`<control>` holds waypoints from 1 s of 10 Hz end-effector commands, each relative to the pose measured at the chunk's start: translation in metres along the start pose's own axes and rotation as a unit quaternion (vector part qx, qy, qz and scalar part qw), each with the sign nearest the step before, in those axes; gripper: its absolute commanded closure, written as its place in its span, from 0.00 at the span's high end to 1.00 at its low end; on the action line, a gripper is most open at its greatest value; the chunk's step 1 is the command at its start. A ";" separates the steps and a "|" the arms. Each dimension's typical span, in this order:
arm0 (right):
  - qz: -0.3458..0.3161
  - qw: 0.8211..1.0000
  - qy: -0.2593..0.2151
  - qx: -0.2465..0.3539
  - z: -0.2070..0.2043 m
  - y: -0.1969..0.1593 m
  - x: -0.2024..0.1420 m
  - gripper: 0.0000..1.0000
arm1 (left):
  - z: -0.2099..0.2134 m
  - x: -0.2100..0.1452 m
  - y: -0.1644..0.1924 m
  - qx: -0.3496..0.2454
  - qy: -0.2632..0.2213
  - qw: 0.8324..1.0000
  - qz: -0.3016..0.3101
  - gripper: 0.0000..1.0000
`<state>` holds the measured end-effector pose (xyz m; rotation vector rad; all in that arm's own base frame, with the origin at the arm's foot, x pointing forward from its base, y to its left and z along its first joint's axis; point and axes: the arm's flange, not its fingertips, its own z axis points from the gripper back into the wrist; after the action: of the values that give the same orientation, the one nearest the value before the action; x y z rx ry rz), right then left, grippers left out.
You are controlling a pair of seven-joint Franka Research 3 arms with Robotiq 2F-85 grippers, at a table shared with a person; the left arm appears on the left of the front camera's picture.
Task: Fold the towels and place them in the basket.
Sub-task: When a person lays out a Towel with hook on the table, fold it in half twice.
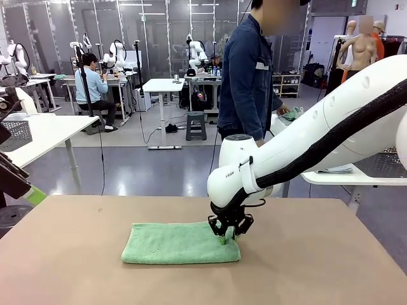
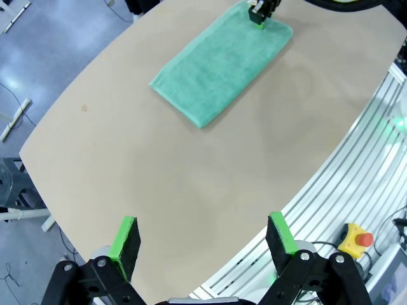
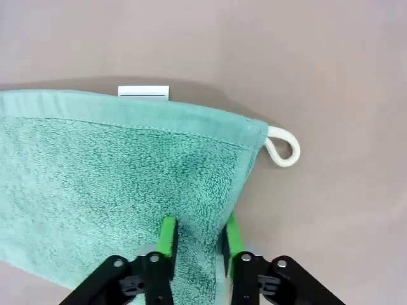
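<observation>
Towel (image 1: 178, 244) flat, long axis L-R, R claw (image 1: 227, 239) on R end

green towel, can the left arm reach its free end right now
Probably yes: bare table lies between the open left gripper and the green towel; the right gripper pinches only the far end.

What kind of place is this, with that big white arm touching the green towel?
Probably a robot lab. The right gripper pinches a green towel on the brown table, a red emergency stop button sits by its edge, and white worktables with a stool stand behind.
</observation>
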<state>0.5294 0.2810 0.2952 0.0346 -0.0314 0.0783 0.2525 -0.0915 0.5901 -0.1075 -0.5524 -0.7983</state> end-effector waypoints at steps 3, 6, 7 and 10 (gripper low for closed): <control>-0.022 1.000 -0.004 -0.013 -0.007 -0.005 -0.003 0.00 | -0.001 0.000 0.003 0.007 0.002 1.000 -0.001 1.00; -0.021 1.000 -0.009 -0.015 0.000 -0.006 -0.008 0.00 | -0.001 0.000 0.003 0.007 0.002 1.000 -0.001 1.00; -0.010 1.000 -0.008 -0.013 0.008 -0.011 -0.011 0.00 | -0.001 0.000 0.003 0.007 0.002 1.000 -0.001 1.00; 0.000 0.995 -0.036 -0.091 0.058 -0.037 -0.027 0.00 | -0.001 0.000 0.003 0.007 0.002 1.000 -0.001 1.00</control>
<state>0.5184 0.2466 0.3333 -0.0822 -0.0682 0.1121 0.2526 -0.0913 0.5900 -0.1082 -0.5521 -0.7981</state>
